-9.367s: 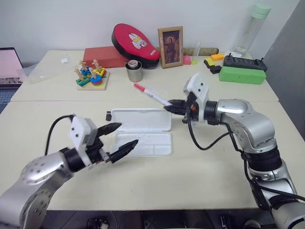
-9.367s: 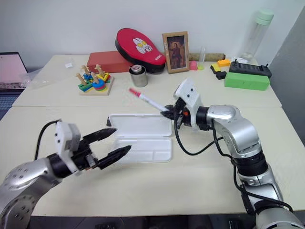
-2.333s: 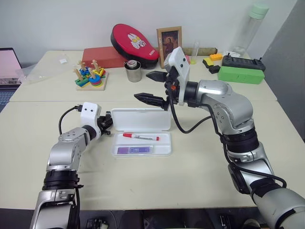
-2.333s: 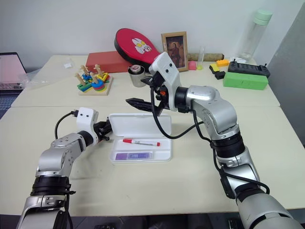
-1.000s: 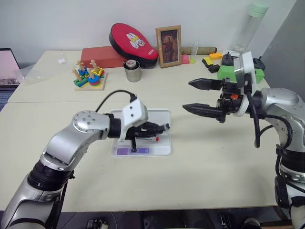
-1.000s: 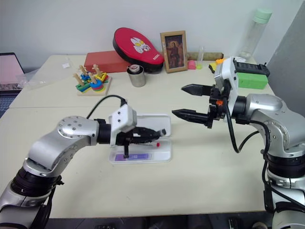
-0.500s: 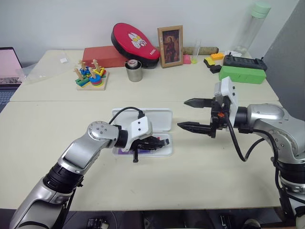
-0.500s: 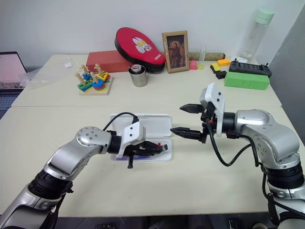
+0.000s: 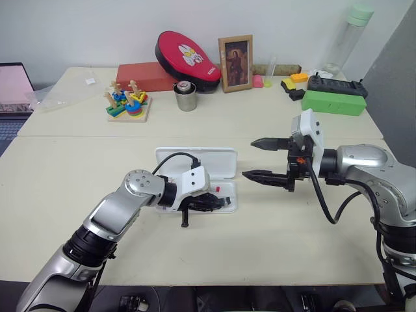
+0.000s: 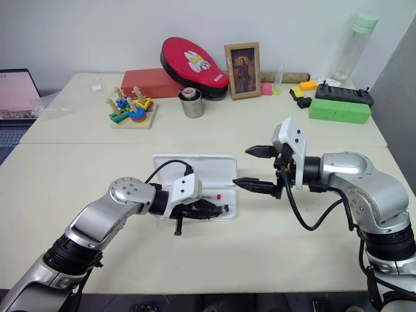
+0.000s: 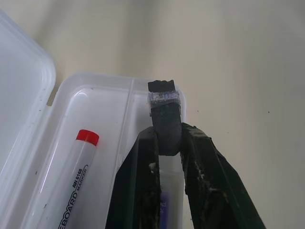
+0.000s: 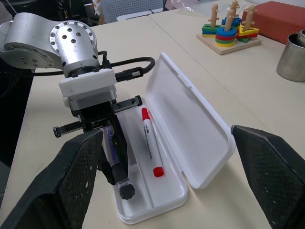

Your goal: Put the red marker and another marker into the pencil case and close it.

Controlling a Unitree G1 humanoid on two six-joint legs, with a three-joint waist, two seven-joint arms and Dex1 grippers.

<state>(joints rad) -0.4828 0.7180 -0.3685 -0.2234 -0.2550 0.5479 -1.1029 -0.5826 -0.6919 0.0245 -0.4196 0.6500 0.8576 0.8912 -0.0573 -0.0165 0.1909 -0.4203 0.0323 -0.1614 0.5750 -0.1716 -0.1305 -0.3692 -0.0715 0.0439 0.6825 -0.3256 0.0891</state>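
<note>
Left wrist view, red marker printed "BOARD MARKER", in pencil case

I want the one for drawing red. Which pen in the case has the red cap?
The red marker, slim and white, lying nearer the lid. The purple marker sits under the left hand.
</note>
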